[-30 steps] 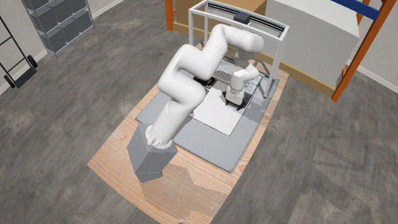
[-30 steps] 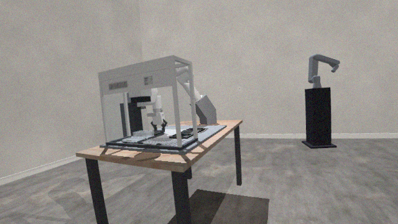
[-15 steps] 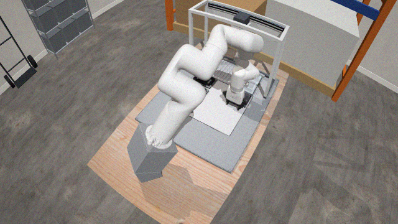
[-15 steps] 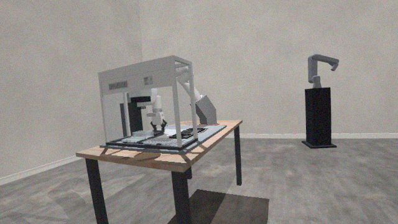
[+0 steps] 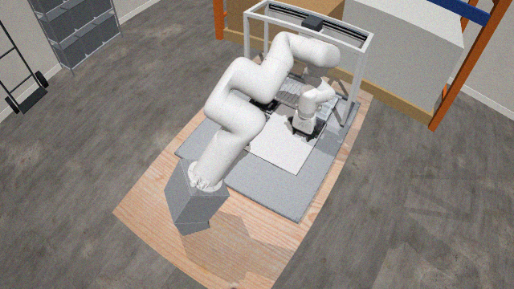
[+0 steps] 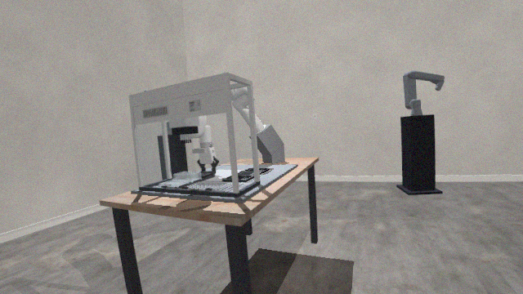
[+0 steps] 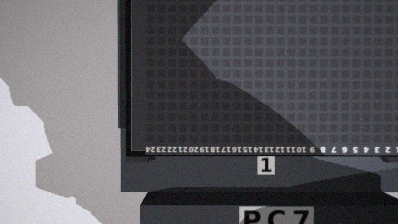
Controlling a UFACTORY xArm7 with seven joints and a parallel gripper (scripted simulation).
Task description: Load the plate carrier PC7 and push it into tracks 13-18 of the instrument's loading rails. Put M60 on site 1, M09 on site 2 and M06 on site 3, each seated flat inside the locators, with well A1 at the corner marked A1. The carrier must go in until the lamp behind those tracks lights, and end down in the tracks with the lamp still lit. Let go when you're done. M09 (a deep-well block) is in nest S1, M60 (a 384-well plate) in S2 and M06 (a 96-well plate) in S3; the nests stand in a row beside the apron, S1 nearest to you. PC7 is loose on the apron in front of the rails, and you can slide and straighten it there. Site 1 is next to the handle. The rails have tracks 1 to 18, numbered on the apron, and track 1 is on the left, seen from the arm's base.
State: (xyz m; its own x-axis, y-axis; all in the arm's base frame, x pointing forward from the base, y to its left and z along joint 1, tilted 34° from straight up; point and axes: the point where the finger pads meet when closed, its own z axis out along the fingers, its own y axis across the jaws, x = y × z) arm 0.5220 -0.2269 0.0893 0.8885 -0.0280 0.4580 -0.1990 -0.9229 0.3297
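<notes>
In the wrist view, a dark 384-well plate, M60 (image 7: 280,75), lies on the carrier PC7 (image 7: 276,216) at the site marked 1 (image 7: 266,165), next to the handle with the PC7 label. Its column numbers run along the near edge, 24 at the left and 1 at the right. My gripper (image 6: 207,167) hangs straight down over this plate, fingers spread and holding nothing. It also shows in the top view (image 5: 303,130), over the dark carrier at the right of the white apron (image 5: 281,146). No fingertips show in the wrist view.
The white instrument frame (image 5: 309,28) stands over the ribbed loading rails (image 5: 291,90) behind the carrier. Its posts (image 6: 230,151) stand close to my gripper. Dark nests (image 6: 245,175) lie beside the apron, partly hidden by my arm in the top view.
</notes>
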